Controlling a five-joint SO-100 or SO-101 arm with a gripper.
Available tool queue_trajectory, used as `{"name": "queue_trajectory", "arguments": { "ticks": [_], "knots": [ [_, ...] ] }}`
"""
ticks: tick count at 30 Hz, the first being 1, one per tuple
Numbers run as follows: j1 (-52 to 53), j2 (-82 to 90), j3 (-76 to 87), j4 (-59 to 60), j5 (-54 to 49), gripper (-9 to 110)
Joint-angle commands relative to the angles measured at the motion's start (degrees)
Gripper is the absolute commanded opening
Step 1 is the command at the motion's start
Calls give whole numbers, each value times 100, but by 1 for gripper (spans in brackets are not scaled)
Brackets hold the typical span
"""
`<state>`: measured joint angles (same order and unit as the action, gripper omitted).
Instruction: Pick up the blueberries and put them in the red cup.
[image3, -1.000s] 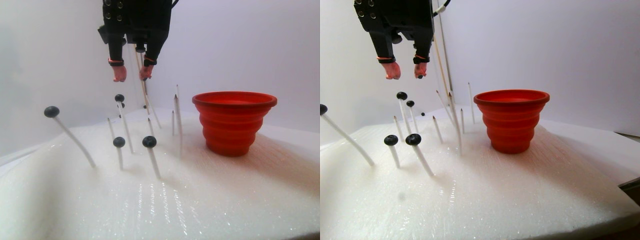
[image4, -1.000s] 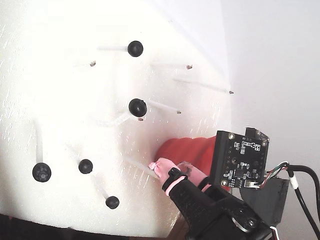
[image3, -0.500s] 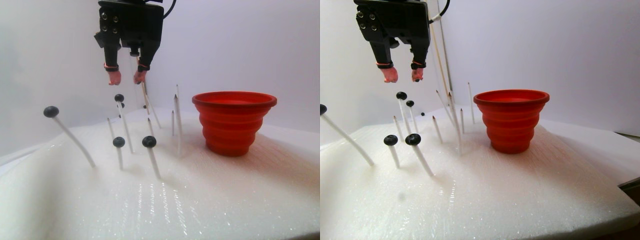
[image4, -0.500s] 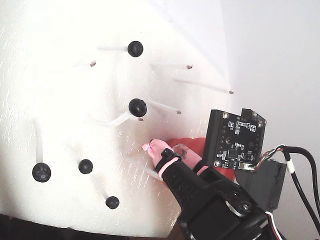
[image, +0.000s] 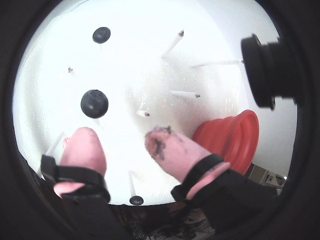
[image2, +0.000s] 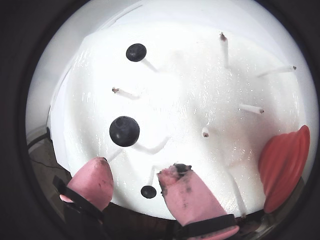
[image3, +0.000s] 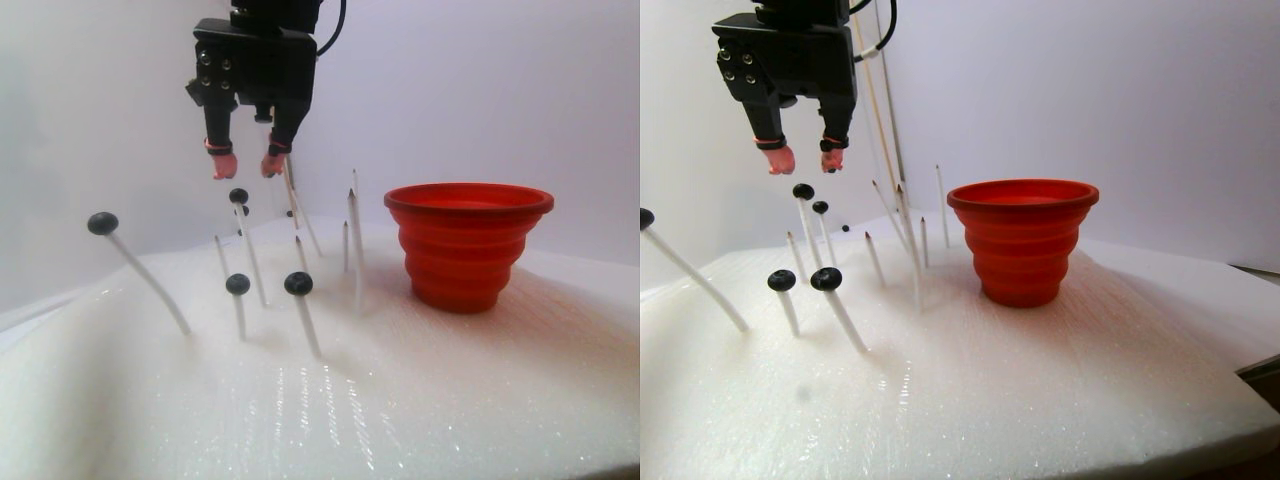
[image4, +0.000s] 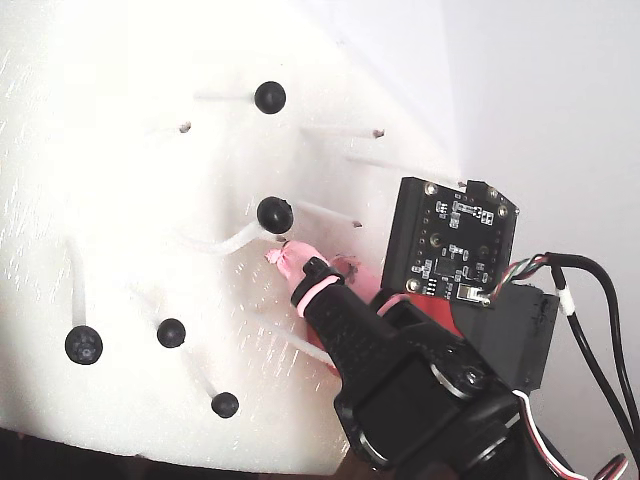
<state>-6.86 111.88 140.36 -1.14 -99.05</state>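
White foam covers the tabletop. The claw (image3: 243, 167) hangs parted and empty just above a stick-mounted blueberry (image3: 238, 196) — the approach step; next, descend and pinch. The red cup (image3: 468, 245) waits at three o'clock.

Arm reaches in from above in the stereo pair view; black wrist housing at top, gripper (image3: 243, 165) pointing straight down, hanging in the air. Jaws parted with a clear gap between them and nothing in it, seen in both wrist views. Fingertips (image: 82, 147) wrapped in pink covers held by black bands; one pink tip (image2: 182, 192) carries dark smudges. Fixed view: green-black circuit board (image4: 447, 245) mounted beside the gripper; cables trail off right.
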Motion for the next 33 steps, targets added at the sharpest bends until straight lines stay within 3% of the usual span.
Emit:
{"name": "queue_trajectory", "arguments": {
  "ticks": [1, 33],
  "knots": [
    [-167, 0, -483, -237, 53, 19],
    [-396, -1125, -888, -1090, 290, 19]
  ]
}}
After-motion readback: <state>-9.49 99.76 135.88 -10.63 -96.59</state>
